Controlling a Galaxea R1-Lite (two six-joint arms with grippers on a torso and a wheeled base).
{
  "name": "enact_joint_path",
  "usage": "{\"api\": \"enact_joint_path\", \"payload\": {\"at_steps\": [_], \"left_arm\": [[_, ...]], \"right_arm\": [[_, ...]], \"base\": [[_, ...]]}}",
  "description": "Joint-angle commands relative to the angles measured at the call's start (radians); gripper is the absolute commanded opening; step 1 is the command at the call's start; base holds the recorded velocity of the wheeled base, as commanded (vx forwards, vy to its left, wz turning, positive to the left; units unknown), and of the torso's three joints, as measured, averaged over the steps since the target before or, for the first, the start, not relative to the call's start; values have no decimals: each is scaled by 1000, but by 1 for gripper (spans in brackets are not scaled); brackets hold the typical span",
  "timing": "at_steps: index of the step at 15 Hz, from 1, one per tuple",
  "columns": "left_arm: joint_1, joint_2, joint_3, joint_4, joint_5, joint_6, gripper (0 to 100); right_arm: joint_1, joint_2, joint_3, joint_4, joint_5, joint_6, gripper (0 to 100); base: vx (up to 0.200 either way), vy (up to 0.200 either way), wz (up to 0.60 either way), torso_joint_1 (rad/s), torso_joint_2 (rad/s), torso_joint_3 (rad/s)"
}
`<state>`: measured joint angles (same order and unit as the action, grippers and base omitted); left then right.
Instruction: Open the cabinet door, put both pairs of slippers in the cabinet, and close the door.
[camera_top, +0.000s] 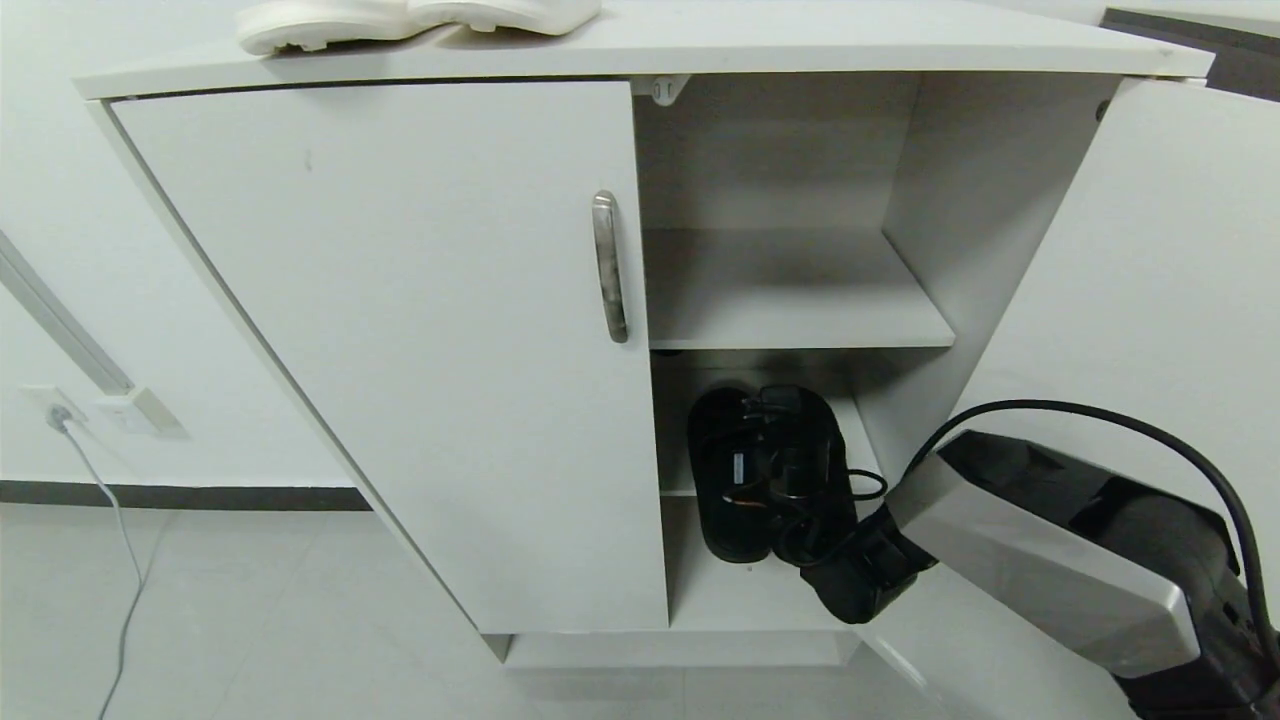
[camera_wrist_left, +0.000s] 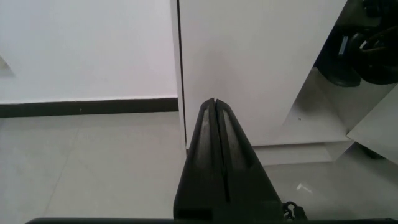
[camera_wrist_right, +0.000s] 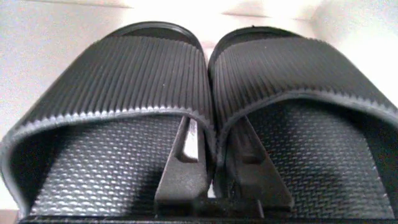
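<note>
Pinching black slippers (camera_wrist_right: 130, 81) w/ R gripper (camera_wrist_right: 213, 134).

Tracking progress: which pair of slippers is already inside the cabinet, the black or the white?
The black pair, in the lower compartment with the right tool clamped on it; the white pair lies on top of the cabinet.
</note>
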<state>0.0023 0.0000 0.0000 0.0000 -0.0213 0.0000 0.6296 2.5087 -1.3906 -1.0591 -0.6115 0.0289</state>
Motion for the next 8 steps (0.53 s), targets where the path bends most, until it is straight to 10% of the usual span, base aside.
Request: {"api": "enact_joint_path", "payload": {"at_steps": [1,8], "left_arm": [[1,2,0,0,0,0,0],[1,2,0,0,0,-2,0]], "right_arm": [[-19,25,-99,56,10,11,0],[-59,107,-326,171,12,8,0]], "base": [[0,0,0,0,0,0],[0,0,0,0,0,0]]}}
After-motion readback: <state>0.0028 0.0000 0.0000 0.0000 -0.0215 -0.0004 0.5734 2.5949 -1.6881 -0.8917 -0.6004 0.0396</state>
